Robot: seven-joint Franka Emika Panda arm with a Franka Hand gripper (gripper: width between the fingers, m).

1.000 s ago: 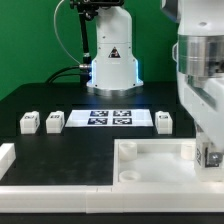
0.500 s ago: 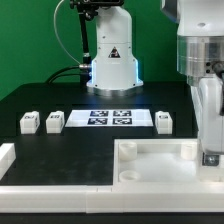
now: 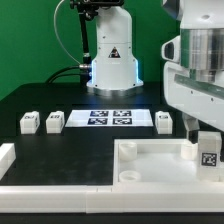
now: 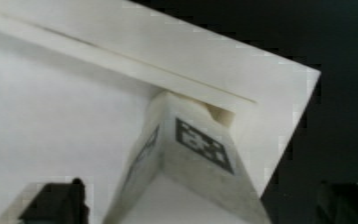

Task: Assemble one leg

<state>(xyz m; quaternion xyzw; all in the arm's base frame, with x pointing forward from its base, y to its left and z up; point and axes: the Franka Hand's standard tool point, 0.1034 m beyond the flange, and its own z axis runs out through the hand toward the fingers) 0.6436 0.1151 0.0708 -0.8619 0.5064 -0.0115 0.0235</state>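
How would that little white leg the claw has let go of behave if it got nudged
The leg looks like rigid moulded plastic, so probably stiff and light. Its flat faces suggest it would slide, not roll. Being taller than wide, it might tip if pushed high. The claw has let go of it.

White arm [image 3: 200, 70], grey seams; its base [image 3: 112, 45] seemingly glows.

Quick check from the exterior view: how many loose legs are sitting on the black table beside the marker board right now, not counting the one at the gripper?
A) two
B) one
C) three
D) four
C: two legs sit off the marker board on the exterior view's left and one on its right; a fourth is at the gripper over the tray-like piece.
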